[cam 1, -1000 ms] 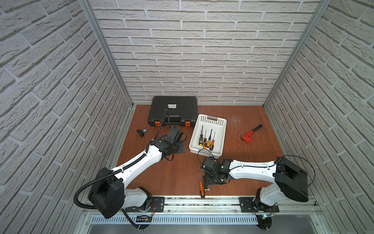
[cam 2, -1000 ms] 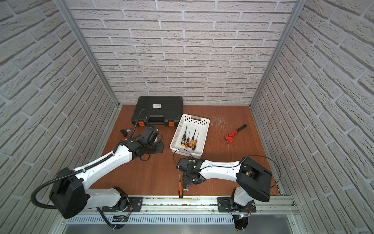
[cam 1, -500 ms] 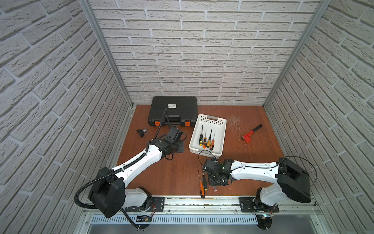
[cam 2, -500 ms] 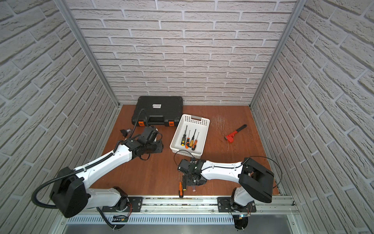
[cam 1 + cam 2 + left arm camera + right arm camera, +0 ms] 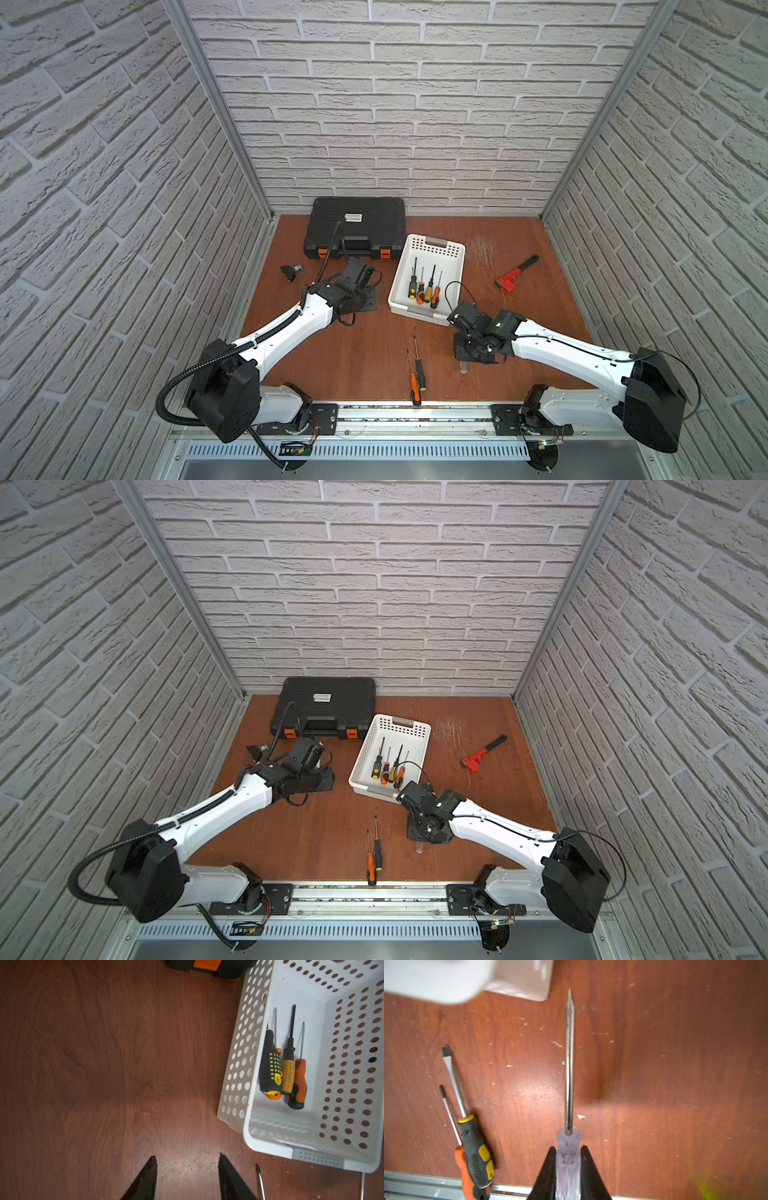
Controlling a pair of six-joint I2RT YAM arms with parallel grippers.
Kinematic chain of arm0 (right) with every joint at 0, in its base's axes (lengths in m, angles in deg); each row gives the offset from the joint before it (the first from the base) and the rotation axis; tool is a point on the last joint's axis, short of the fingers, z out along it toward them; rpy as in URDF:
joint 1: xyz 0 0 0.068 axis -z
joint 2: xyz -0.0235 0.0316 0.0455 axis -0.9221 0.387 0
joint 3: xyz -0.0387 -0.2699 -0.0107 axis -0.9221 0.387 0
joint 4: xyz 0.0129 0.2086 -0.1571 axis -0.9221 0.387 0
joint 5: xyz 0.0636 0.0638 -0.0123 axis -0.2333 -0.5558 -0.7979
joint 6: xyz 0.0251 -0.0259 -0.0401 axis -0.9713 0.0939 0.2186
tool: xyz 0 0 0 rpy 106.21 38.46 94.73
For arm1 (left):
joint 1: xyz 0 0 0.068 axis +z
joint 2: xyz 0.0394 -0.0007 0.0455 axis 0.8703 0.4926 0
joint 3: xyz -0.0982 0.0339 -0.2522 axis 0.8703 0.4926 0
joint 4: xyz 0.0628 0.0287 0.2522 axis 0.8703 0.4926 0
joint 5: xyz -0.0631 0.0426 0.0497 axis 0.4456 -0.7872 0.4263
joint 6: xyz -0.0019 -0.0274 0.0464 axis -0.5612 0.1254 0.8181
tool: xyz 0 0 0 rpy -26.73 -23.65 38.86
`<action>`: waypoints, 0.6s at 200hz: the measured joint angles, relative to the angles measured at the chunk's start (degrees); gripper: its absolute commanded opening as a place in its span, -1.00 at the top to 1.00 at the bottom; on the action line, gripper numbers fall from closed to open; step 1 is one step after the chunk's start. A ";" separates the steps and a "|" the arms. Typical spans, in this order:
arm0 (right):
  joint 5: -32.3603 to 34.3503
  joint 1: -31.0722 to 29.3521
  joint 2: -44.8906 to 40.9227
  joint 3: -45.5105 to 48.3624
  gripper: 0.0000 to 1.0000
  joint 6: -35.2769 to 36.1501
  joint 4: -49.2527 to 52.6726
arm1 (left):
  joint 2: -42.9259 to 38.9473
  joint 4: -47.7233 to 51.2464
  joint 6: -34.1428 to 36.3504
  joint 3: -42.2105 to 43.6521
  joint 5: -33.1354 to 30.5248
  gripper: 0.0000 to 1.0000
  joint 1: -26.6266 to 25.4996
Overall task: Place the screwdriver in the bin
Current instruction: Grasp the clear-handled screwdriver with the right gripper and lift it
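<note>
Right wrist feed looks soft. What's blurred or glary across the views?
Right wrist: bin corner blurred, screwdriver shaft clearer, glare on the table, green flare in a corner. Left wrist: sharp, mild sheen on table. Both top views: crisp, evenly lit.

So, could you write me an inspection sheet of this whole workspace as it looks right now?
Surface: brown wooden table, scuffed, with pale specks.
Job's things: white bin holds four screwdrivers; a clear-handled screwdriver is gripped outside it; two more screwdrivers lie by the front rail.
Clutter: closed black toolcase, red pipe wrench, small black part.
Jaws: right jaws shut on the clear-handled screwdriver; left jaws open, empty, over bare table.
Cables: black loop at the right wrist, by the bin's near corner; ribbed hose along the left arm.
Surroundings: white brick-pattern walls, metal rail in front.
</note>
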 measured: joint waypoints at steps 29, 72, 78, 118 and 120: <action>-0.17 6.25 -2.62 -3.10 0.89 3.54 6.36 | -0.07 0.02 0.22 -0.74 -0.02 0.02 0.85; 1.60 11.47 0.83 -19.80 0.89 11.21 11.45 | -1.20 0.15 0.33 -0.79 0.07 0.02 1.97; 1.55 12.09 2.23 -22.29 0.89 12.26 11.30 | -1.62 0.17 0.35 -0.79 0.13 0.02 2.16; -2.45 15.74 12.68 -32.30 0.89 16.28 8.17 | -5.14 0.26 0.33 -0.50 0.17 0.01 3.21; -2.58 15.85 13.05 -32.54 0.89 16.46 8.07 | -5.33 0.28 0.33 -0.46 0.17 0.01 3.23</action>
